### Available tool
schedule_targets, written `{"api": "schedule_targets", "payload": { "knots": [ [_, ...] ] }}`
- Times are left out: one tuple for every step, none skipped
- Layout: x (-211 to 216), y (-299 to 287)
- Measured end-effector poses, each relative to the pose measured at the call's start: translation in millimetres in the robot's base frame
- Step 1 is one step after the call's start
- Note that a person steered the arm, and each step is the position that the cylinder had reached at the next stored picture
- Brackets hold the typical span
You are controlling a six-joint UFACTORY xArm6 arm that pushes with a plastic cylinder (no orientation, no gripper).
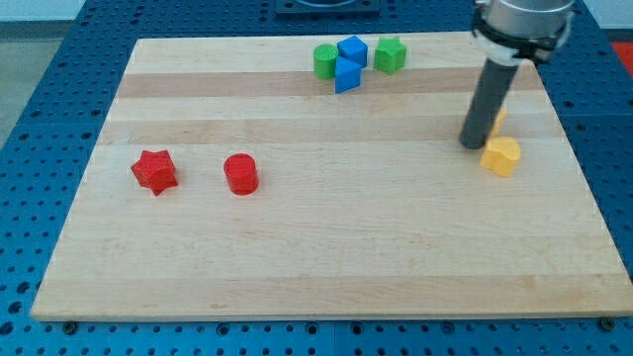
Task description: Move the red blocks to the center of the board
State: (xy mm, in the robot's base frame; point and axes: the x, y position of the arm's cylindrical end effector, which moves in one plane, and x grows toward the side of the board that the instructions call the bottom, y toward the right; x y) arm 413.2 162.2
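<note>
A red star block (154, 171) lies at the view's left on the wooden board (326, 247). A red cylinder block (240, 174) stands just to its right, a small gap between them. My tip (472, 144) is far off at the view's right, touching down beside a yellow heart-shaped block (501, 156). A second yellow block (498, 120) is mostly hidden behind the rod. The tip is well apart from both red blocks.
A cluster sits at the view's top centre: a green cylinder (324, 61), a blue cube (352, 50), a blue wedge-like block (346, 74) and a green star (390, 54). A blue perforated table (40, 119) surrounds the board.
</note>
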Motion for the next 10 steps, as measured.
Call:
{"api": "schedule_targets", "payload": {
  "knots": [
    [0, -49],
    [0, -102],
    [-1, -161],
    [-3, -218],
    [-6, -286],
    [-11, -356],
    [-19, -403],
    [26, -425],
    [37, -430],
    [37, -419]
  ]
}}
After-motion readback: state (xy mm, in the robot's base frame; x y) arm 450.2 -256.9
